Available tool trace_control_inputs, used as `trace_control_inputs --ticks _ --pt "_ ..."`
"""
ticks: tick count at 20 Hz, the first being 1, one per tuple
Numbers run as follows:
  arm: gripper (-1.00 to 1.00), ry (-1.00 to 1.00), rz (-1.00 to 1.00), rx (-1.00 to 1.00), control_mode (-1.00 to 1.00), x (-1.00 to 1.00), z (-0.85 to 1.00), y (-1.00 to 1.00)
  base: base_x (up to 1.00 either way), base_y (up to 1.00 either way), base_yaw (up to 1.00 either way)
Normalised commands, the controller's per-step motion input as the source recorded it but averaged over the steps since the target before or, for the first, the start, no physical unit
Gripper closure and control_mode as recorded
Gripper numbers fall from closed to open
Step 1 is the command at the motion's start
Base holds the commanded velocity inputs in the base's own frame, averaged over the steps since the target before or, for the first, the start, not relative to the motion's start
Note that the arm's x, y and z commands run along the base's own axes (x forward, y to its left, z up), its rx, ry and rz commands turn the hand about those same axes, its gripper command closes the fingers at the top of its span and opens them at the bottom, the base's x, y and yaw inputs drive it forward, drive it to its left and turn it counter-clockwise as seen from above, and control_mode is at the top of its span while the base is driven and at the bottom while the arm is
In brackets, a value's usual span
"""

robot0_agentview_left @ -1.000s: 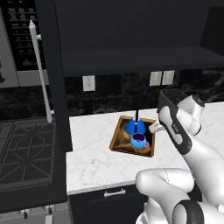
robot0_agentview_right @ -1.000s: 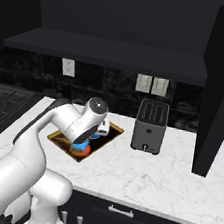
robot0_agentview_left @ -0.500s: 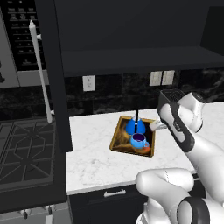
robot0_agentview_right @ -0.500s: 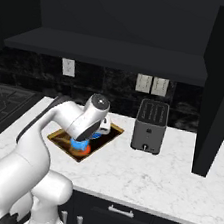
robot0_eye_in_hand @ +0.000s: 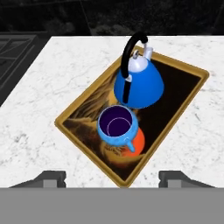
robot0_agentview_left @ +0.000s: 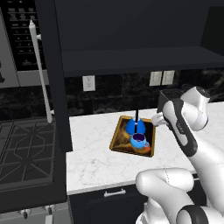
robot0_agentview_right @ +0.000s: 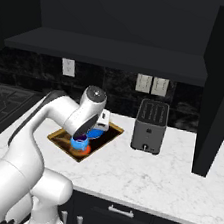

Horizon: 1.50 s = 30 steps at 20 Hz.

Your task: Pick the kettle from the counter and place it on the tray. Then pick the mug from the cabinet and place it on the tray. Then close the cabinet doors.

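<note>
White marble counter (robot0_eye_in_hand: pixel 52 87) under dark wall cabinet (robot0_agentview_left: pixel 131 43). Fingers (robot0_eye_in_hand: pixel 112 179) spread wide, holding nothing, poised above near end of tray (robot0_eye_in_hand: pixel 76 109). Just below: mug (robot0_eye_in_hand: pixel 117 126), upright on tray, dark purple inside. Beyond it, touching or nearly so: kettle (robot0_eye_in_hand: pixel 142 85), upright, black handle up. Toaster (robot0_agentview_right: pixel 150 125) beside tray. Cabinet door (robot0_agentview_left: pixel 54 74) open at left.

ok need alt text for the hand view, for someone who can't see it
A blue cone-shaped kettle and a small blue mug sit side by side inside a golden-brown tray on a white marble counter, seen from above. Two dark fingertips stand apart at the bottom, holding nothing.
</note>
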Motion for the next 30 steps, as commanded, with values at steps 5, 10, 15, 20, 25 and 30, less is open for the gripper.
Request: trace_control_inputs --ticks 5,10,15,20,25,30 --pt "1.00 0.00 -0.06 0.00 -1.00 -0.04 0.00 -0.26 0.00 0.00 0.00" --pt "1.00 -0.10 -0.02 0.14 -1.00 -0.48 0.09 -0.55 0.00 0.00 0.00" --pt "1.00 -0.14 -0.05 0.31 -1.00 -0.37 0.19 -0.63 0.00 0.00 0.00" --pt "1.00 -0.13 -0.08 0.37 -1.00 -0.25 0.25 -0.59 0.00 0.00 0.00" --pt "1.00 -0.11 -0.05 0.24 -1.00 -0.04 0.03 -0.31 0.00 0.00 0.00" --pt "1.00 0.00 -0.03 0.06 -1.00 0.00 0.00 -0.21 0.00 0.00 0.00"
